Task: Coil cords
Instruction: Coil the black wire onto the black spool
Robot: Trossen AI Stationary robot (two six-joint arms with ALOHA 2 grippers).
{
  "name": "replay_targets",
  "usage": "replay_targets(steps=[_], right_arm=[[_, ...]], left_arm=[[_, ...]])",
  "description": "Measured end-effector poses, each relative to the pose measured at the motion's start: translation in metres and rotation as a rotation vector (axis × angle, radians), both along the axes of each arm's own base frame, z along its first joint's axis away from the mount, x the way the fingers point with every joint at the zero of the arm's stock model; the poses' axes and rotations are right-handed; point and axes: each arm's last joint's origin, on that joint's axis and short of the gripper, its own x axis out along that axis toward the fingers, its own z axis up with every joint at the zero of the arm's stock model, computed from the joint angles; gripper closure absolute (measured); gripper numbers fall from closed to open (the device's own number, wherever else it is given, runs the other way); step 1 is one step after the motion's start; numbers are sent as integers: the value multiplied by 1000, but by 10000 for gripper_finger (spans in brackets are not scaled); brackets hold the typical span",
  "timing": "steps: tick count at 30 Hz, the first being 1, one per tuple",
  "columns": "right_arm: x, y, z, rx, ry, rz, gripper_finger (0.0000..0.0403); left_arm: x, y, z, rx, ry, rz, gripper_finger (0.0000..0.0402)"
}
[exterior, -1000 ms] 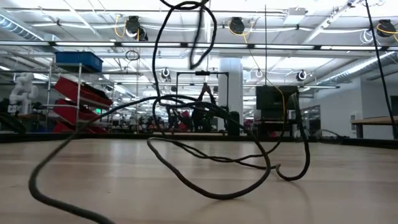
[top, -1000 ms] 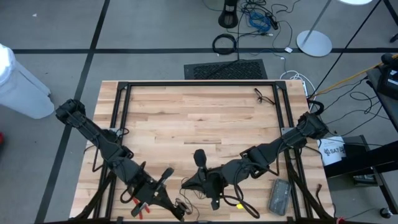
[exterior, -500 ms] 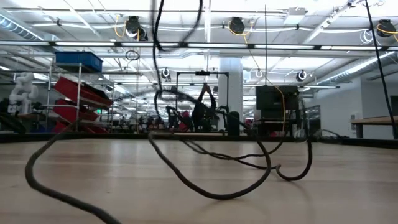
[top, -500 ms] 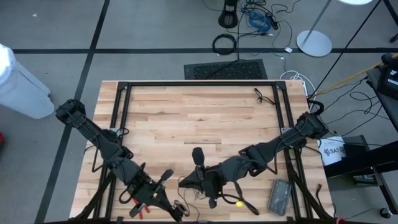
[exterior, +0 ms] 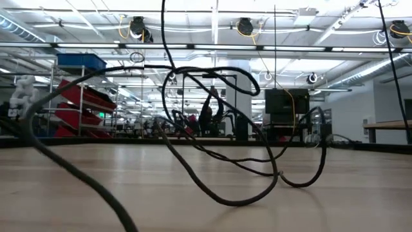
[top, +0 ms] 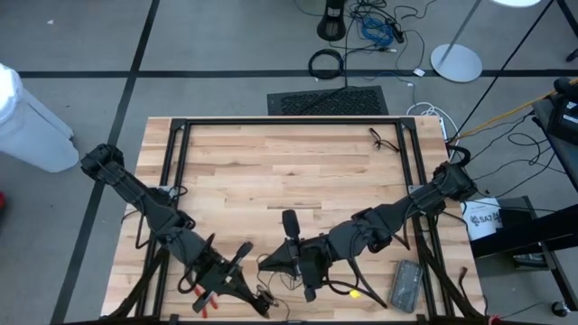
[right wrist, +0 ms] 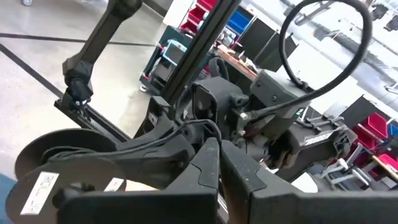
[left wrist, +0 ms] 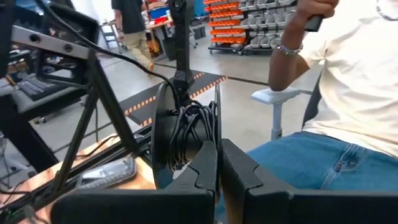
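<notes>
The cord is thin and black. In the low view its slack loops point(exterior: 225, 193) lie on the table, and one strand point(exterior: 164, 38) rises out of the picture's top. My left gripper point(top: 257, 302) is raised by the table's near edge. My right gripper point(top: 271, 264) is just beyond it toward the far side. In the left wrist view a bundle of windings point(left wrist: 189, 134) sits beside a round dark disc point(left wrist: 163, 134), right at the shut tips of my left gripper point(left wrist: 217, 152). My right gripper point(right wrist: 217, 146) is also shut. My left gripper meets the lower part of the cord's bundle point(left wrist: 202, 146) with its shut fingertips, pointing about level. The fingers themselves hide the exact place. The bundle is lifted clear of the table. My right gripper has a thin strand point(right wrist: 200, 127) running in to its shut fingertips. Its fingers are level and come from the table's right. Below them the cord hangs slack down to the table.
Red-handled pliers point(top: 203, 302) lie under the left arm. A yellow tag hangs on the right arm's cable, and a grey box point(top: 405, 284) lies near the right front. Another small black cord point(top: 379, 137) lies at the far right. A black frame point(top: 289, 122) borders the table. A seated person point(left wrist: 348, 124) is beyond the near edge.
My right gripper has risen a little and rolled. The cord's hanging loops have swung and changed shape. The near strand that lay on the table at the low view's left now arches up off it. The far loop stays on the table.
</notes>
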Motion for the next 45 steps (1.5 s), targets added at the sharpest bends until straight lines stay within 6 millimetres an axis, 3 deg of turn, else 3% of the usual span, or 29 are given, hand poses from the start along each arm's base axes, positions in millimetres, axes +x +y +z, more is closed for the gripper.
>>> replay_targets(steps=[11,22,34,45], right_arm=[[2,-4,-2,45,42,82,403],[10,1,-25,42,175,99,403],[17,-9,-26,75,184,93,403],[19,-14,-26,119,193,76,357]], left_arm=[[9,12,-1,-43,43,55,393],[10,13,0,-44,42,60,393],[10,14,-1,-42,45,64,393],[10,13,-1,-30,34,35,393]])
